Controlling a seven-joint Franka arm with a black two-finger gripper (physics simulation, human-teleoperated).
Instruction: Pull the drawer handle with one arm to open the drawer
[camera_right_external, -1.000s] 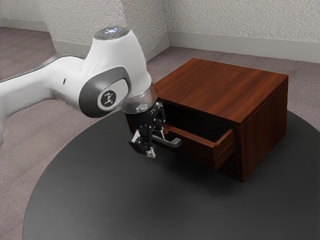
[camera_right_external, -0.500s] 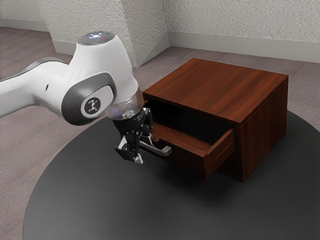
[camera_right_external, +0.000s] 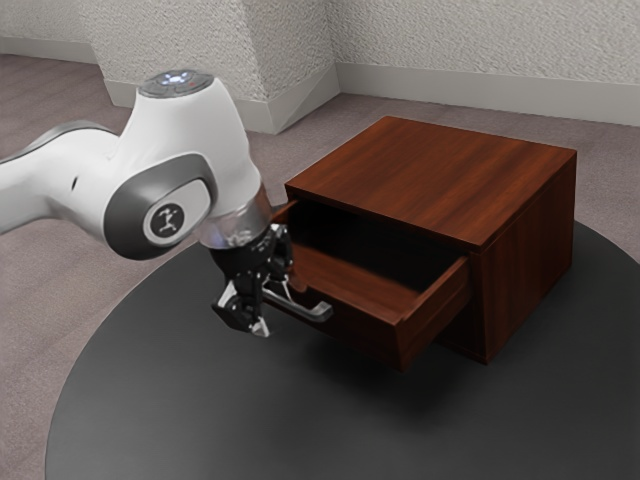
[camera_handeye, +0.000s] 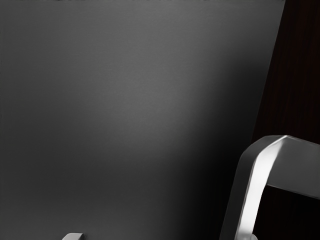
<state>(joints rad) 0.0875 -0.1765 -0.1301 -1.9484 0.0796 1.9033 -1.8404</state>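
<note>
1. Where the round, matte black bench (camera_right_external: 300, 420) curves toward its far edge, a box-shaped cabinet (camera_right_external: 450, 170) of glossy reddish-brown wood stands, its grain running in long streaks across the flat top.
2. The drawer (camera_right_external: 360, 300) is partway out of the cabinet's front, jutting toward the middle of the bench. A dark hollow shows above and behind it, and its thin wooden walls and slab front are the same dark red wood as the cabinet.
3. The drawer handle (camera_right_external: 312, 310) is a slim bar of brushed silver metal with bent ends, fixed to the drawer front on the side facing the exterior view's left.
4. The black jaws are wide open around the drawer handle, one finger on each side of the bar, hooking it with one finger toward its end nearer the arm.
5. In the wrist view the drawer handle (camera_handeye: 260, 185) appears as a pale, bevelled metal bend catching light, with the dark drawer (camera_handeye: 300, 75) front beside it and the smooth grey-black bench (camera_handeye: 125, 125) beyond.
6. The arm (camera_right_external: 170, 170) is smooth white plastic with a rounded grey joint cap, coming in from the exterior view's left.
7. A coarse, pinkish-beige carpeted floor (camera_right_external: 60, 270) surrounds the bench, and rough white plaster walls (camera_right_external: 480, 35) with a plain skirting board stand behind.
</note>
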